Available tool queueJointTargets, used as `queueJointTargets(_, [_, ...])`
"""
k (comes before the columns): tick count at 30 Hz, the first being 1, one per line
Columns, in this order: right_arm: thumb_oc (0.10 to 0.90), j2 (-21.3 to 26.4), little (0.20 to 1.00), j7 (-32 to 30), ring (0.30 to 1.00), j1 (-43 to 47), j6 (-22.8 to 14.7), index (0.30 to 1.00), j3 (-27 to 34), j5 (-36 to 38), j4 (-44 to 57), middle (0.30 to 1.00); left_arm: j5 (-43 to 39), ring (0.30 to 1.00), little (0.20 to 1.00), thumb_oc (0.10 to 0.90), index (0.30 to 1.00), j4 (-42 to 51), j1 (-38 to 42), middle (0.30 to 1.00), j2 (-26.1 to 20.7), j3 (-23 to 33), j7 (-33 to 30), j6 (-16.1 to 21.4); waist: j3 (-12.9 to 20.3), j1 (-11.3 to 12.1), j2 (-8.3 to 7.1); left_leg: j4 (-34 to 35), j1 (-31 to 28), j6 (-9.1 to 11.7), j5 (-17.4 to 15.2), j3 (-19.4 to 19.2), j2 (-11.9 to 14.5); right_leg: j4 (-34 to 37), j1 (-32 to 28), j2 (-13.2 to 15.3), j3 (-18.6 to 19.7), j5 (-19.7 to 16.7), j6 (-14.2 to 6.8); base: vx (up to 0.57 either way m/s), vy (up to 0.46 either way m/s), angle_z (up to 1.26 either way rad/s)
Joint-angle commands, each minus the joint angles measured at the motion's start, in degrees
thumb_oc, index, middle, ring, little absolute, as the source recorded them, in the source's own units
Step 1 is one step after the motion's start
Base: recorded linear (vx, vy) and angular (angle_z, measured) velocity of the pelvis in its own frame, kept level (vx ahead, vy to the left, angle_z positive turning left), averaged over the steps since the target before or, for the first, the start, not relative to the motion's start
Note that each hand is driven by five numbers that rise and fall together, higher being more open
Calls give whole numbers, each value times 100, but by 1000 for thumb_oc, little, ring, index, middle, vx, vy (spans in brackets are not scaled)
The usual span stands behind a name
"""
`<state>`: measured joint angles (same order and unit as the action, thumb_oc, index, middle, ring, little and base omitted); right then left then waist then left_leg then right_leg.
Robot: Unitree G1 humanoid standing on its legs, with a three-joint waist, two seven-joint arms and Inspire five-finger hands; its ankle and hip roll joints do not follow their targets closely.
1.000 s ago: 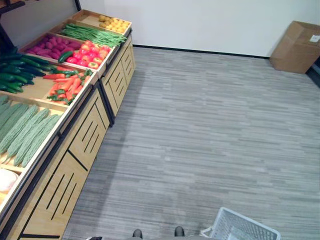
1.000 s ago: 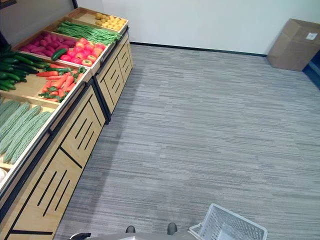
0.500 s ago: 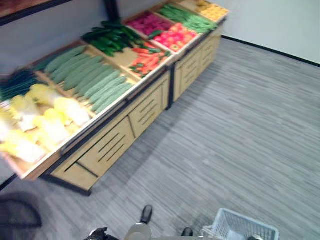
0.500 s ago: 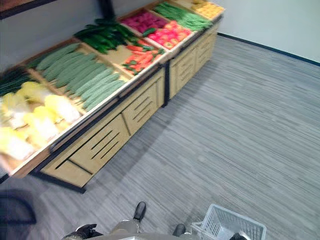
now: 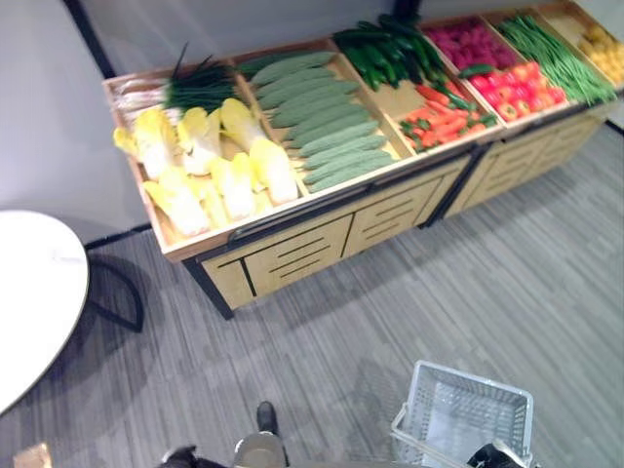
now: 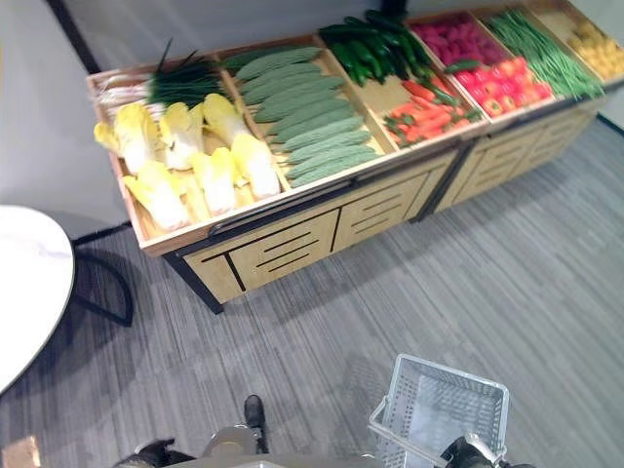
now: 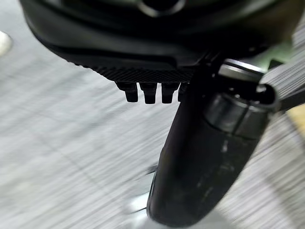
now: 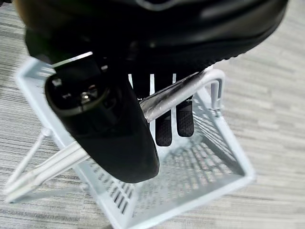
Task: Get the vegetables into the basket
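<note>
A pale plastic basket (image 6: 450,371) hangs low at my right side. My right hand (image 8: 109,129) is shut on its plastic handle (image 8: 186,90), with the thumb over the bar and the fingers (image 8: 174,119) curled under it. The basket looks empty. My left hand (image 7: 200,157) hangs over the grey floor, fingers relaxed and holding nothing; it also peeks in at the lower edge (image 5: 180,455). Ahead stands a wooden produce stand (image 5: 322,244) with pale cabbages (image 5: 210,161), bitter gourds (image 5: 327,122), cucumbers (image 5: 390,49), carrots (image 5: 444,122) and tomatoes (image 5: 517,88).
Green beans (image 5: 556,54), purple vegetables (image 5: 468,39) and chives (image 5: 200,86) fill other bins. A round white table (image 5: 29,292) with a dark leg stands at the left. Grey plank floor lies between me and the stand.
The camera has swung left along the stand: the cabbages and the white table have come into view. The basket stays at my lower right, held by the right hand.
</note>
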<state>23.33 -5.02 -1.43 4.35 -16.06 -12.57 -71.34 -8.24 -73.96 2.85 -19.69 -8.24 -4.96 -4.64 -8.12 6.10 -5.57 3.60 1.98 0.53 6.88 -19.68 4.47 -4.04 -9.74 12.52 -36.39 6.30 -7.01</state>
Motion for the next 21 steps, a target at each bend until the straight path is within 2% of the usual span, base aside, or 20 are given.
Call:
queueJointTargets(1, [400,322,300,-57,300,173,-11,300,174,218,93,300,137,1000,1000,900,1000,-237,164,1000,90,203,-68,-16,-118,-19,232,-53,95,466,-59,158,281,-42,-132,-270,221,57,42,89,77,4])
queueJointTargets(8, [400,314,300,-16,300,341,50,300,201,178,-166,300,233,1000,1000,900,1000,-264,120,1000,13,233,-22,-17,-38,187,36,-417,163,281,-476,206,73,-4,-262,-44,282,-93,-151,87,108,-4])
queueJointTargets(10, [400,338,300,-6,300,436,73,300,269,221,-346,300,206,1000,1000,900,1000,-304,100,1000,13,252,4,-10,-29,231,-1,-469,90,139,-681,263,-58,-386,-148,165,370,-251,-255,82,188,-7])
queueJointTargets(12, [400,350,300,13,300,459,72,300,318,230,-356,300,125,1000,1000,900,1000,-280,90,1000,-12,295,31,-7,-80,228,4,-427,-42,-21,-825,334,-196,-1160,176,461,556,-543,-399,35,215,-3])
queueJointTargets(13, [400,358,300,15,300,466,70,300,351,249,-344,300,101,1000,1000,900,1000,-281,87,1000,-12,326,33,-8,-146,213,36,-412,-64,-136,-758,259,-245,-1486,396,624,624,-926,-406,-9,187,3])
queueJointTargets(14, [400,367,300,-1,300,455,56,300,401,290,-342,300,66,1000,1000,900,1000,-271,90,1000,-11,324,32,6,-220,130,75,-408,-108,-192,-774,381,-297,-1771,542,651,915,-1153,-450,-35,119,8])
queueJointTargets(15, [400,369,300,-1,300,456,55,300,401,291,-342,300,65,1000,1000,900,1000,-272,92,1000,-9,324,32,7,-223,137,71,-406,-111,-200,-778,372,-307,-1791,556,665,932,-1150,-460,63,74,29])
queueJointTargets(16, [400,337,300,-8,300,443,33,300,471,425,-377,300,4,1000,1000,900,1000,-321,140,1000,10,279,46,10,-340,-131,181,-415,-176,-232,-800,725,-307,-2046,1049,265,1982,-1074,-415,103,52,51])
queueJointTargets(18, [400,281,300,-9,300,362,20,300,465,535,-425,300,-34,1000,1000,900,1000,-343,153,1000,23,253,45,41,-338,-333,293,-286,-368,-197,-813,1003,-306,-1876,1343,-204,2726,-644,-243,204,29,78])
queueJointTargets(19, [400,245,300,-4,300,296,28,300,460,563,-472,300,22,1000,1000,900,1000,-356,183,1000,34,213,39,43,-317,-389,353,-223,-404,-142,-785,1122,-286,-1546,1479,-299,2909,-535,-179,176,-19,80])
queueJointTargets(20, [400,247,300,-5,300,290,26,300,459,564,-474,300,23,1000,1000,900,1000,-358,178,1000,36,211,39,45,-328,-407,356,-202,-441,-134,-792,1143,-285,-1554,1444,-298,2886,-502,-175,244,-138,110])
queueJointTargets(21, [400,213,300,-27,300,158,40,300,471,650,-511,300,143,1000,1000,900,1000,-383,256,1000,37,82,23,32,-367,-618,295,-70,-595,-57,-810,1433,-365,-606,1587,-337,3145,-708,-181,175,-123,78])
